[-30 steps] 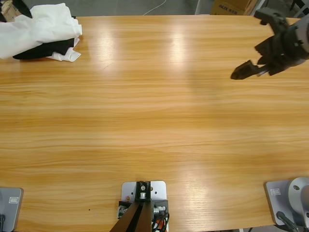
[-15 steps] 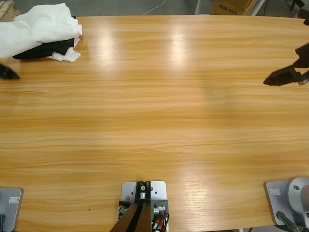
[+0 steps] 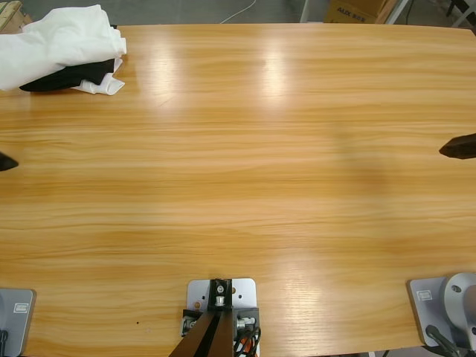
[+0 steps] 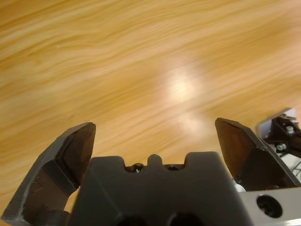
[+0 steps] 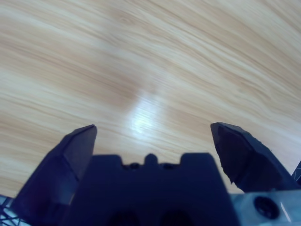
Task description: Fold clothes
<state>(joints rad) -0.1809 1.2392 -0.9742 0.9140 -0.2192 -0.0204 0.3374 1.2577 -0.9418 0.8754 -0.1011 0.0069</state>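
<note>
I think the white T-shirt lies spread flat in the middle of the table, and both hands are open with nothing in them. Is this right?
Not quite. The high view shows the white T-shirt bunched at the table's far left corner, over a black garment. The left hand and right hand are indeed open and hold nothing.

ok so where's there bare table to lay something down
Nearly all of the wooden table is bare, from the near rig edge to the far edge. Only the far left corner is crowded: the white T-shirt is heaped over a black garment. Both grippers, open, sit at the side edges.
</note>
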